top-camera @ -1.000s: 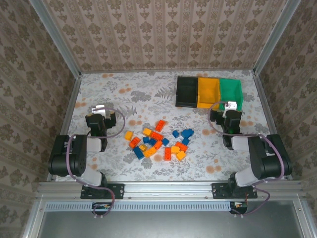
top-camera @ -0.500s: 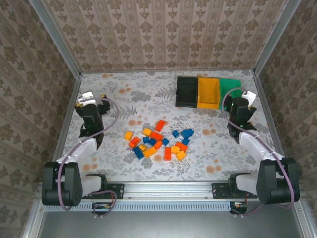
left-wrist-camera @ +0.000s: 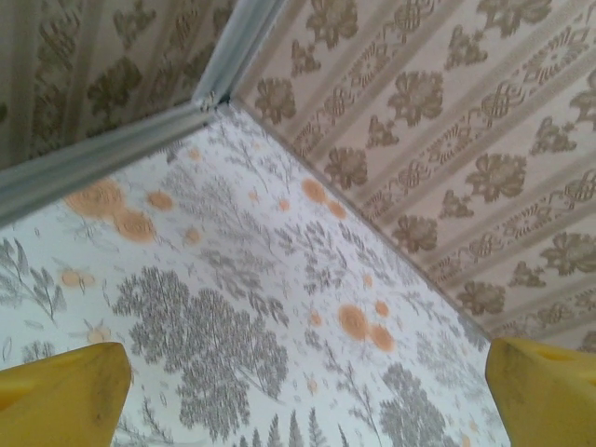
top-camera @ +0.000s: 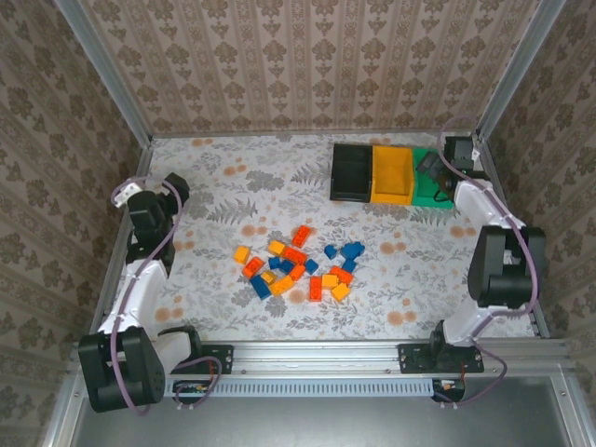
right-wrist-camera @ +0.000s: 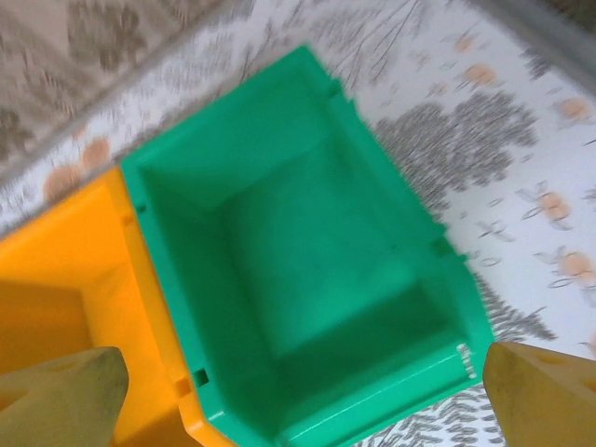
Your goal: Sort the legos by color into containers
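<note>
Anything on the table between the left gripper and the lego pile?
No. The top view shows bare floral table between the left gripper and the legos; nothing lies there.

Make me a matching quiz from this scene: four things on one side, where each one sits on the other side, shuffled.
Things:
1 black bin
2 green bin
3 legos
4 left gripper

Places:
A loose pile in the middle of the table
B directly below the open right gripper
C near the table's left edge
D leftmost of its row in the top view

Pairs: 1-D, 2-B, 3-A, 4-C
</note>
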You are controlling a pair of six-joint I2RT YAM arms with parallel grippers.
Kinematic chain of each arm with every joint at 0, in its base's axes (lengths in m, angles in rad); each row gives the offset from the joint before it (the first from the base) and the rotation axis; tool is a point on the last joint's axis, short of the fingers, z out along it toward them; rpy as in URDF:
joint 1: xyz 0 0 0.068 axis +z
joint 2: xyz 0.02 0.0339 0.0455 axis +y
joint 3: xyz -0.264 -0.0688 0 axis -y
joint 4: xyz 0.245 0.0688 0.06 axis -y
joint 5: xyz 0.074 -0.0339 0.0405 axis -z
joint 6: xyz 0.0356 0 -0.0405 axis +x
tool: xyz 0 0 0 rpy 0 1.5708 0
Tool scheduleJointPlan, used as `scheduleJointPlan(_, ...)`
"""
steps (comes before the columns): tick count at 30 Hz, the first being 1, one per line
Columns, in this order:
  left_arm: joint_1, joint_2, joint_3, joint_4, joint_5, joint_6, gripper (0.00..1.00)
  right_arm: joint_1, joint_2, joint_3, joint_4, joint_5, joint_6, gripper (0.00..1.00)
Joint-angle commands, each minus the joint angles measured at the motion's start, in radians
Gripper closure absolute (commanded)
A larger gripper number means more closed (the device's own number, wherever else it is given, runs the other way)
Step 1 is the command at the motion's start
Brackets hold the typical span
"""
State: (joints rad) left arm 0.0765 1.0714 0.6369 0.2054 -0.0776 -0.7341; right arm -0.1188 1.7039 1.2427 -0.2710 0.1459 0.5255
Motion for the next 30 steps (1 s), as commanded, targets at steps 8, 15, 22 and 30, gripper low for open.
scheduleJointPlan(8, -0.177, -0.012, 0.104, -0.206, 0.046, 0.048, 0.04, 0.034, 0.249, 0.27, -0.194, -0.149, -0.07, 0.16)
scheduleJointPlan(15, -0.25, -0.017, 0.098, -0.248, 0.013, 0.068, 0.01, 0.073, 0.389, 0.422, -0.297, -0.141, -0.094, 0.28)
scheduleJointPlan(22, -0.265, -0.032, 0.087, -0.274, 0.015, 0.068, 0.0, 0.095, 0.443, 0.463, -0.344, -0.134, -0.099, 0.54)
scheduleJointPlan(30, -0.281, -0.071, 0.068, -0.297, 0.016, 0.058, 0.0, 0.208, 0.43, 0.457, -0.348, -0.125, -0.114, 1.0)
